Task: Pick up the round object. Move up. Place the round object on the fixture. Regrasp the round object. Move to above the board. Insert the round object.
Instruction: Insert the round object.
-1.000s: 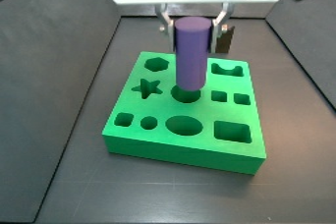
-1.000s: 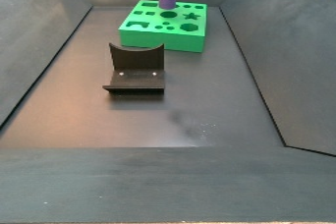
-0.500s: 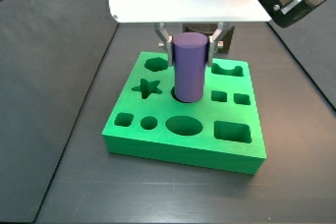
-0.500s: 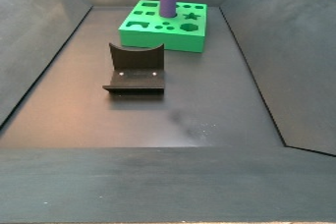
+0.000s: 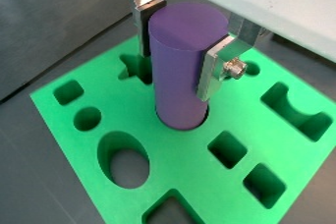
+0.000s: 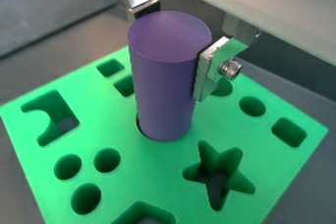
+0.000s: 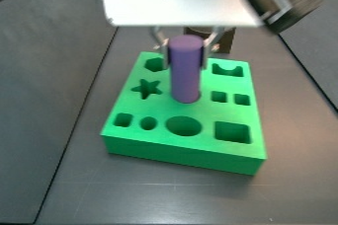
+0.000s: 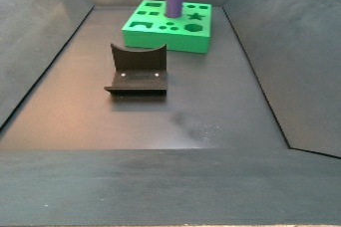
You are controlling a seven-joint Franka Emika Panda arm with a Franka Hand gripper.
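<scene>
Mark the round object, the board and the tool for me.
round object (image 5: 180, 66), a wrist view, on its purple side wall.
board (image 7: 185, 146), a side view, on its green front top face.
tool (image 6: 175, 43), a wrist view, midway between its fingertips, around the peg.

My hand over the board: fingers bare flat silver metal, brushed sheen, one screw. Peg between them smooth matt purple plastic. Board bright green plastic, matt, clean-cut holes. Fixture dark matt plastic or metal, can't tell. Floor dark grey, matt, slightly scuffed.
</scene>
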